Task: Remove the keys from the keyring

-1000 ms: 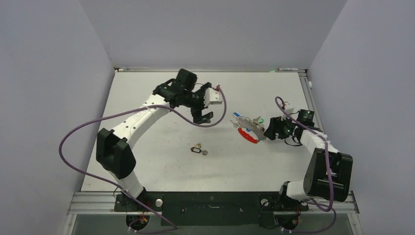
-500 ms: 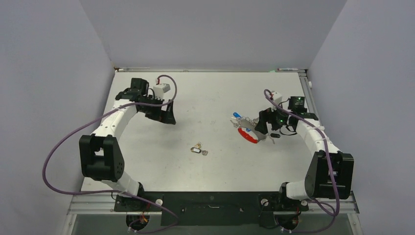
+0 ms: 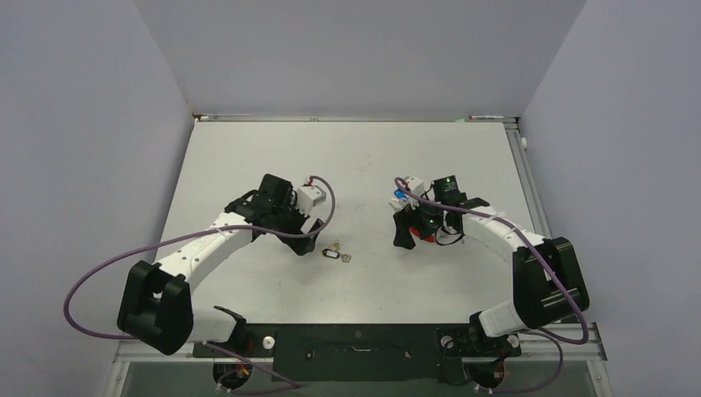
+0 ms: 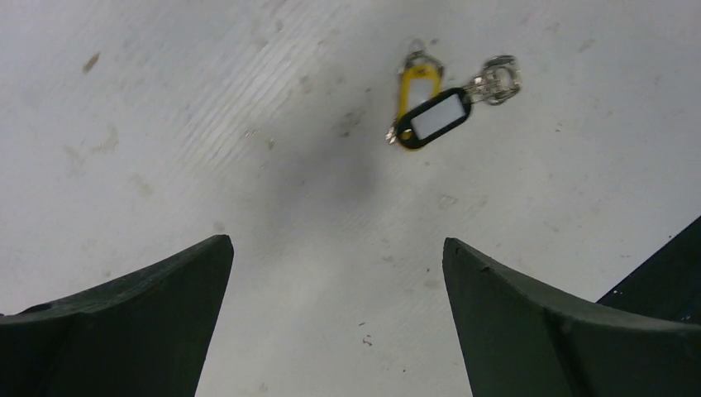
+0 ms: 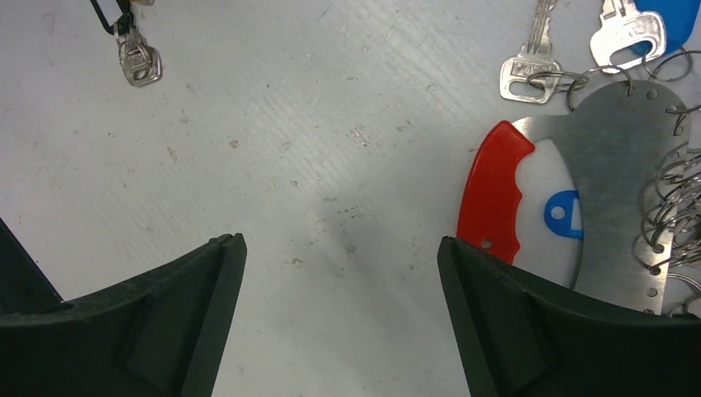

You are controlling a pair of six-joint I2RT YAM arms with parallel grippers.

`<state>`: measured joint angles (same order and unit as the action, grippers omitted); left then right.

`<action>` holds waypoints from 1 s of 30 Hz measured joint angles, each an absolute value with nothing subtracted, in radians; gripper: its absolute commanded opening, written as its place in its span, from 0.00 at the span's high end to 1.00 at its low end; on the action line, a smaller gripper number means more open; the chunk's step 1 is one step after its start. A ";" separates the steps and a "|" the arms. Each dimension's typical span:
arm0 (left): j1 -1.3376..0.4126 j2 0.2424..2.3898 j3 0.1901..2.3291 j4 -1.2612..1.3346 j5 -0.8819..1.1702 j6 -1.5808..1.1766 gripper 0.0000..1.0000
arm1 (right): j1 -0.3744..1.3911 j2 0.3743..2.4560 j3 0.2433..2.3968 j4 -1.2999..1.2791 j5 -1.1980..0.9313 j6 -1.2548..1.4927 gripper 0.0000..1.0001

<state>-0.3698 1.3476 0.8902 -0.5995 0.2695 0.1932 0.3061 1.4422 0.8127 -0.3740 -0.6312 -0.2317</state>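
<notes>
Two keys look already off. In the top view the loose pair (image 3: 335, 252) lies at frame centre on the table (image 3: 248, 165), well apart from the keyring (image 3: 423, 237), which sits right of centre, mostly hidden under the right gripper (image 3: 403, 237). The left gripper (image 3: 306, 241) hangs just left of the loose pair, probably on its way to grasp it. Half a second back the left arm was at upper left, and the right gripper was on the ring's right side.

Left wrist view: fingers spread wide, nothing between them. A yellow tag (image 4: 416, 83), a black tag (image 4: 434, 120) and a small split ring (image 4: 496, 78) lie at upper centre.

Right wrist view: fingers spread, empty, left of the red crescent (image 5: 492, 203). The grey plate (image 5: 612, 165) at the right edge carries wire rings (image 5: 670, 215). A bare key (image 5: 529, 70) and a blue-headed key (image 5: 636, 29) hang off it at upper right. My read: the left gripper is moving in to grasp the loose pair.
</notes>
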 measured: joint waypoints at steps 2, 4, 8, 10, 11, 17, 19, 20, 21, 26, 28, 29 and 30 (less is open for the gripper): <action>-0.468 1.330 0.890 -0.577 0.269 0.255 0.02 | 0.307 1.457 0.813 -0.367 -0.627 -0.220 0.11; -0.554 1.333 0.907 -0.573 0.267 0.321 0.17 | 0.294 1.459 0.813 -0.363 -0.625 -0.211 0.11; -0.659 1.426 0.992 -0.580 0.326 0.425 0.41 | 0.215 1.460 0.813 -0.353 -0.638 -0.190 0.10; -0.679 1.481 1.023 -0.580 0.364 0.478 0.47 | 0.141 1.459 0.814 -0.352 -0.651 -0.178 0.10; -0.683 1.506 1.038 -0.581 0.393 0.521 0.49 | 0.111 1.459 0.815 -0.352 -0.657 -0.171 0.10; -0.696 1.601 1.060 -0.579 0.461 0.643 0.56 | 0.033 1.432 0.815 -0.348 -0.675 -0.147 0.10; -0.707 1.629 1.073 -0.577 0.467 0.676 0.57 | 0.034 1.420 0.815 -0.344 -0.688 -0.142 0.10; -0.712 1.645 1.081 -0.575 0.469 0.691 0.57 | 0.034 1.416 0.815 -0.344 -0.691 -0.141 0.10; -0.717 1.665 1.090 -0.571 0.470 0.706 0.57 | 0.034 1.414 0.815 -0.344 -0.698 -0.140 0.10; -0.737 1.737 1.098 -0.554 0.461 0.756 0.62 | 0.033 1.413 0.815 -0.344 -0.704 -0.135 0.10; -0.743 1.761 1.098 -0.551 0.453 0.770 0.65 | 0.033 1.413 0.815 -0.344 -0.707 -0.133 0.10; -0.746 1.769 1.099 -0.550 0.450 0.775 0.68 | 0.033 1.413 0.815 -0.344 -0.707 -0.133 0.10; -0.749 1.776 1.099 -0.551 0.448 0.781 0.71 | 0.033 1.413 0.815 -0.344 -0.708 -0.132 0.10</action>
